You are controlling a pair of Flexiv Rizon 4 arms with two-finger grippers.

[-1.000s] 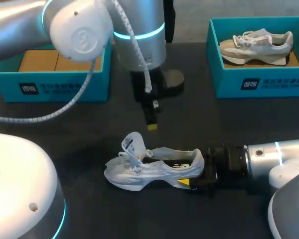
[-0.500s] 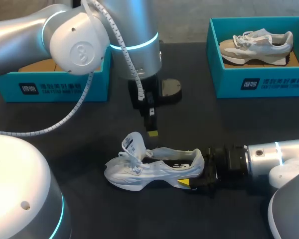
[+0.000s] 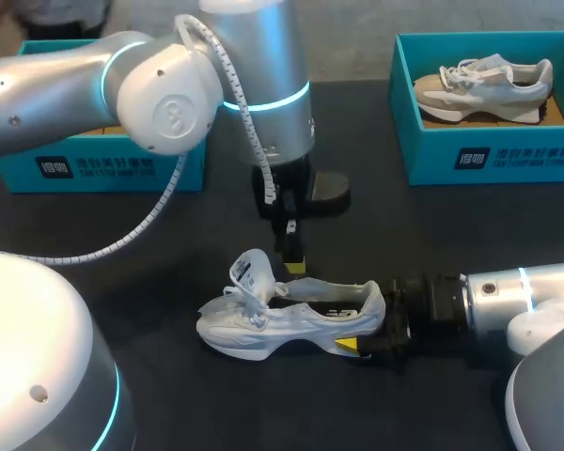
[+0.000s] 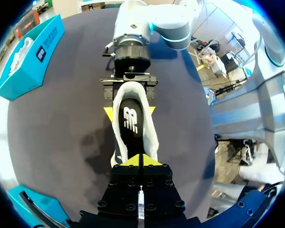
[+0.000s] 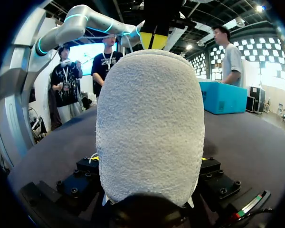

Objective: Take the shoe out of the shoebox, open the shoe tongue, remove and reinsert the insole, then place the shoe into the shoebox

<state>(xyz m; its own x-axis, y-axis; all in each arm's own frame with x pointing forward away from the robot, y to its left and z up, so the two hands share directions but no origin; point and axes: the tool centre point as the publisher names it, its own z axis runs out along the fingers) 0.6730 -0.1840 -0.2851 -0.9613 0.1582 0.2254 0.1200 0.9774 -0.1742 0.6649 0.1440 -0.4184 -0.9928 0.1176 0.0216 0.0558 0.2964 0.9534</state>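
Black tabletop (image 3: 432,235) carried everything. The silver left arm (image 3: 254,94) came down over its middle, and the silver right arm (image 3: 508,301) lay low along its near side. At the far edge sat a teal cardboard shoebox lined with brown card (image 3: 122,169) and a teal cardboard shoebox holding a beige shoe (image 3: 489,155).

The white mesh running shoe (image 3: 282,319) stood sole-down between the arms, outside both boxes. Its long axis ran across the table, toe toward the left side and heel toward the right arm. The right gripper (image 4: 129,112) clamped the heel from both sides.

The left gripper (image 3: 293,263) hung nose-down just over the shoe's mouth, behind the raised white tongue (image 3: 249,272). Its yellow tips were pressed together with nothing between them. The black insole (image 4: 129,121) lay directly below and ahead of those tips, along the shoe's length. I judged the left arm the nearer one for it, needing only a short drop into the opening.
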